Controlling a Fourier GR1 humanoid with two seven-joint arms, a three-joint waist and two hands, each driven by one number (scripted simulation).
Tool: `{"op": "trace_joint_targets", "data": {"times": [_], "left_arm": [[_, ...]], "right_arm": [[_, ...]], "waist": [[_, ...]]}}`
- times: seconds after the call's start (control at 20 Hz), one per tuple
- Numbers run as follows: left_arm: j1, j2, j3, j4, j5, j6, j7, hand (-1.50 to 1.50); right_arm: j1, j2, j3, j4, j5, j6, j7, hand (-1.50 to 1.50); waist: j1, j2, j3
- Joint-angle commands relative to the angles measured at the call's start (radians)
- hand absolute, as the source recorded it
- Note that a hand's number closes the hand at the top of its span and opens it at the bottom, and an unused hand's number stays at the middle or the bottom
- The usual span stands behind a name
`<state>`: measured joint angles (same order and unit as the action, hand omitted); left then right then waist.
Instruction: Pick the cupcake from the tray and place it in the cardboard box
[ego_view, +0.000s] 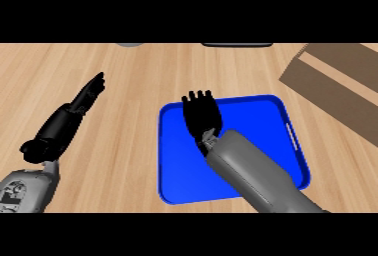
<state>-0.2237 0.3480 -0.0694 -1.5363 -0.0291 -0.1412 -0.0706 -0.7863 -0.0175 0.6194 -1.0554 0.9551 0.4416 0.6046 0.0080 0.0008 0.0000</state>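
1. Can't actually spot the cupcake anywhere. It's most likely hiding under the right hand, which is sitting over the upper-middle part of the blue tray, just right of the frame's center. So that's my best guess for where it is, not something I can see.
2. The right hand is pointing its fingers toward the top of the frame, bunched fairly close together. Whether they're curling around the cupcake, I honestly can't tell from this angle.
3. The cardboard box is lying at the upper right of the frame, just off the tray's top right corner. So the coming move is looking like up and to the right from the hand, and the right arm is clearly the nearer one.
4. The left hand is resting over the wooden tabletop at the left of the frame, fingers straight, holding nothing, well apart from the tray.
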Motion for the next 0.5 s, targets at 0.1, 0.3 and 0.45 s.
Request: {"op": "trace_joint_targets", "data": {"times": [0.1, 0.3, 0.45], "left_arm": [[-0.027, -0.004, 0.040, 0.013, 0.011, -0.054, 0.014, 0.00], [-0.027, -0.072, 0.004, 0.082, -0.080, 0.013, -0.052, 0.00], [0.027, -0.036, 0.045, -0.018, -0.038, -0.049, -0.012, 0.00]], "right_arm": [[0.001, 0.006, -0.050, 0.092, 0.063, -0.018, -0.074, -1.50], [0.070, 0.007, -0.032, 0.061, 0.127, -0.031, -0.042, -1.50], [0.033, 0.017, -0.089, 0.150, 0.160, -0.086, -0.092, -1.50]], "waist": [[-0.004, 0.000, 0.000], [-0.011, -0.001, 0.000], [-0.002, 0.000, 0.000]]}}
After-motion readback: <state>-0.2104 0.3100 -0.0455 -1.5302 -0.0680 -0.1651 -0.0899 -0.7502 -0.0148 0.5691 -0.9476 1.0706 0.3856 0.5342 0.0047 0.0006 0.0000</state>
